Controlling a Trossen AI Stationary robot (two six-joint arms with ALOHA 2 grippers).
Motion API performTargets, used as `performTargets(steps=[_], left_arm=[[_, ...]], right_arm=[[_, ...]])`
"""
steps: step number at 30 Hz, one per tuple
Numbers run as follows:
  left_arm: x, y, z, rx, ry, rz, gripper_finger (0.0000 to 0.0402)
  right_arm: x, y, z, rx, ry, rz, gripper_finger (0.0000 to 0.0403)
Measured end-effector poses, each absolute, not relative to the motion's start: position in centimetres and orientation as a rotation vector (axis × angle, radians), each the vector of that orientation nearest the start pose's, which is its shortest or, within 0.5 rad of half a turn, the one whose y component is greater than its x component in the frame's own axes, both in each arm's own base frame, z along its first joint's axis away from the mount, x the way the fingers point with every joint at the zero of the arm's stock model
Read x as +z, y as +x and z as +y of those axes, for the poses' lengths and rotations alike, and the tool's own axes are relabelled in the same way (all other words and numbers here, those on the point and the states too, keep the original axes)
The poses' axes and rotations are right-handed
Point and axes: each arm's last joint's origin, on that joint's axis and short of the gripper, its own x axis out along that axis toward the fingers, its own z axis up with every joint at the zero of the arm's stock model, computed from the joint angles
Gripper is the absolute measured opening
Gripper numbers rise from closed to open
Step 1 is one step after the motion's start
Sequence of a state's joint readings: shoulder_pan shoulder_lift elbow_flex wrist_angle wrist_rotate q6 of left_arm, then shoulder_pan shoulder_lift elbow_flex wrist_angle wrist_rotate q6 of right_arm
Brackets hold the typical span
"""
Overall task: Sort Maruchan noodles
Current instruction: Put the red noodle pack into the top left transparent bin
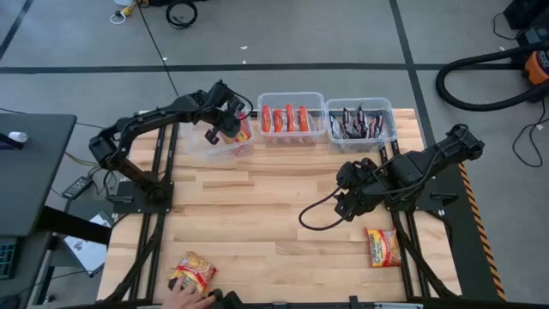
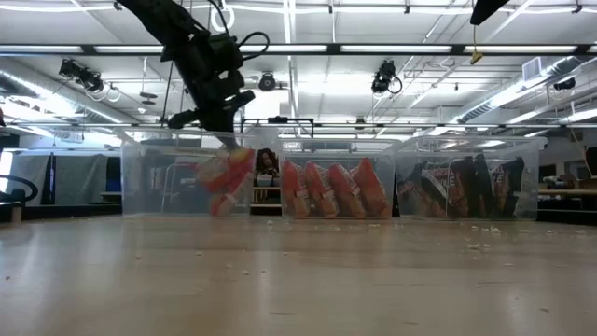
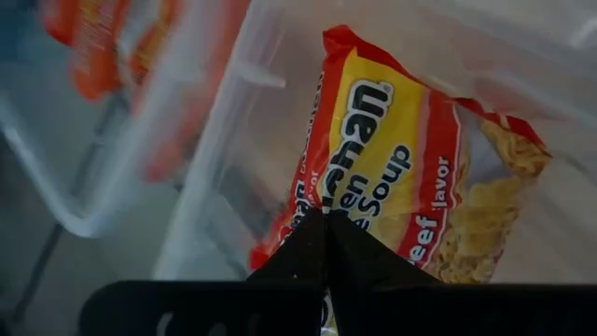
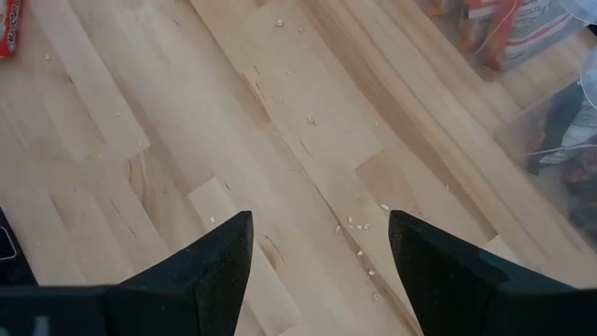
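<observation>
Where the table's (image 1: 257, 215) near edge runs, an orange-yellow packet (image 1: 192, 272) lies flat w/ a person's hand (image 1: 190, 297) touching its near side; a second orange-yellow packet (image 1: 383, 246) lies flat near the right edge. Both are crinkly, red-trimmed. The mid-table planks are bare apart from crumbs, so there is open room btwn the arms. The right gripper (image 4: 319, 257) hangs over this bare wood right of centre, fingers spread wide, holding nothing. At the far edge three clear bins sit in a row. The left gripper (image 3: 326, 245), fingers pinched tight together, grips an orange-yellow beef-flavour packet (image 3: 401, 168) by its edge, hanging it into the left bin (image 1: 199, 142). The middle bin (image 1: 292, 99) holds red-and-silver packets (image 1: 286, 118) standing on edge side by side; the right bin (image 1: 360, 105) holds dark black-and-silver packets (image 1: 358, 124), also on edge.
</observation>
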State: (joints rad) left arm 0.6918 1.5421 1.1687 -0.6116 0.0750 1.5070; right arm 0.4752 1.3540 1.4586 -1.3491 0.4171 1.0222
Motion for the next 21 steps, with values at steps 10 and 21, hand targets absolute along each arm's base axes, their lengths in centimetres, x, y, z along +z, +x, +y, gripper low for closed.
performTargets(steps=[10, 21], left_arm=[[24.9, 25.6, 19.7, -0.279, 1.045, 1.056, 0.0009], [23.7, 25.7, 20.3, -0.282, 0.984, 1.086, 0.0009]], right_arm=[[35.7, 21.0, 9.5, -0.507, 0.383, 0.997, 0.0255], [35.7, 21.0, 9.5, -0.507, 0.383, 0.997, 0.0255]])
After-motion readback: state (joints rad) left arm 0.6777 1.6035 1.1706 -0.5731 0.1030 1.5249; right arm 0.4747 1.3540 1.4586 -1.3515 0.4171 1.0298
